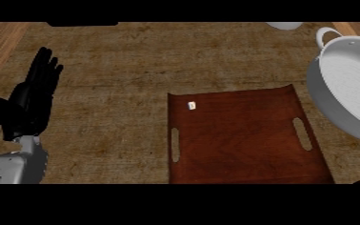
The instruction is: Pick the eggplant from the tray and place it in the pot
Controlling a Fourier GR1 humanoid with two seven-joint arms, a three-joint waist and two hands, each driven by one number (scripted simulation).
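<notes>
The eggplant shows nowhere: not on the brown tray [246,138], and not in the visible part of the pot [343,78] at the right. So I cannot name the step w/ certainty; maybe the carry is under way out of view. The left robot hand [32,100] rests released at the left of the bench [112,66], fingers up, grasping nothing. The right robot hand is not visible. The next move calls for locating the eggplant first. The pot is cut off by the right edge, and a small white mark [192,105] on the tray is too small to identify.
</notes>
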